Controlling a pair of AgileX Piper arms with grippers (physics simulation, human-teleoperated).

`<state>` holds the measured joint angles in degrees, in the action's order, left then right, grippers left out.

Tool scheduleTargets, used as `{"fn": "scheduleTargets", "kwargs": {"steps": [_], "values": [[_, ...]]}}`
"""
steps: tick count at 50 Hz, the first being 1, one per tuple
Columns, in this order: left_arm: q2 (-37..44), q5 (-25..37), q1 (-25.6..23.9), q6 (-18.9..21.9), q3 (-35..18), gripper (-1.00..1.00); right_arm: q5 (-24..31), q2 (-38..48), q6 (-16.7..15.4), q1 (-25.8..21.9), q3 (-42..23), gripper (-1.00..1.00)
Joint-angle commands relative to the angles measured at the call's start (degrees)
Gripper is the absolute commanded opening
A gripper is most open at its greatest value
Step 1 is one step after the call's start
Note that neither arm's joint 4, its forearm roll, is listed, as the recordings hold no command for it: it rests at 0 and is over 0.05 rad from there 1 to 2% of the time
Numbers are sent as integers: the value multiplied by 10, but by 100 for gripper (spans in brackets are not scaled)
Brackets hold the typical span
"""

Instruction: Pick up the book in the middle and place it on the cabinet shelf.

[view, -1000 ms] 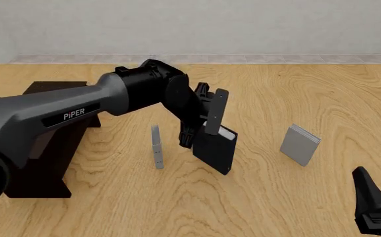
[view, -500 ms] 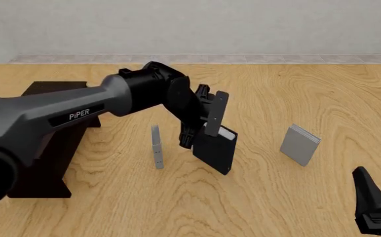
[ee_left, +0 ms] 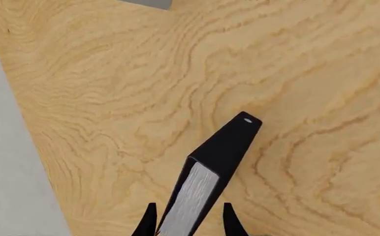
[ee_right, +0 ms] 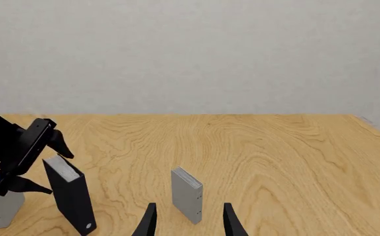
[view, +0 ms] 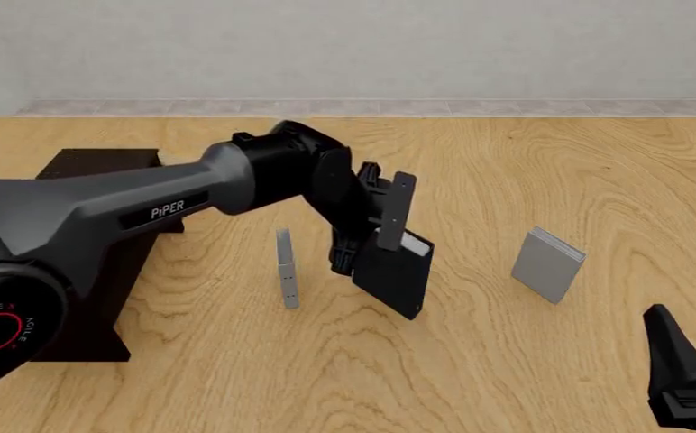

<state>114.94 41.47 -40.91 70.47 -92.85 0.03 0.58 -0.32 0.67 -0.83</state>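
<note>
Black and thick, with white page edges, the hardcover book (view: 394,276) stands upright at the middle of the pale wood-grain table (view: 505,180). The left gripper (view: 370,233) has its two fingers open around the book's upper end, one finger beside each cover (the left wrist view shows the page edges running up between the two fingertips).

Just left of it in the front view stands a thin grey book (view: 286,268), upright and seen almost edge-on; to the right, well apart, stands a smaller light-grey book (view: 548,264), also upright. The long, low, dark brown wooden cabinet (view: 77,162) sits at the table's left, partly behind the left arm, and its flat top shows nothing on it where visible.

At the lower right corner of the front view rests the right gripper (ee_right: 188,221), with its fingers spread apart and nothing between them; its wrist view looks across at all three books.
</note>
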Motion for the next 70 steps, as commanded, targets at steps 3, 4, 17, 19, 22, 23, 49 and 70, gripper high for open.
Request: {"fn": "scheduleTargets", "kwargs": {"steps": [3,4,17,19,22,23,49,70], "values": [[28,27,3,-26,-27,100,-4,3,0,0,1,100],[24,27,0,-22,-15,100,-1,1,0,0,0,100],[27,33,-2,-41,-22,100,3,-2,0,0,-2,100],[24,39,-12,-57,-30,100,3,-2,0,0,-2,100],[22,58,-18,-70,-30,100,0,0,0,0,-1,100],[18,51,-18,-63,-25,100,1,-1,0,0,-1,100],[-38,6,-10,-40,6,-100,5,-3,0,0,-2,100],[-92,-84,24,-1,36,-100,6,-4,0,0,-2,100]]}}
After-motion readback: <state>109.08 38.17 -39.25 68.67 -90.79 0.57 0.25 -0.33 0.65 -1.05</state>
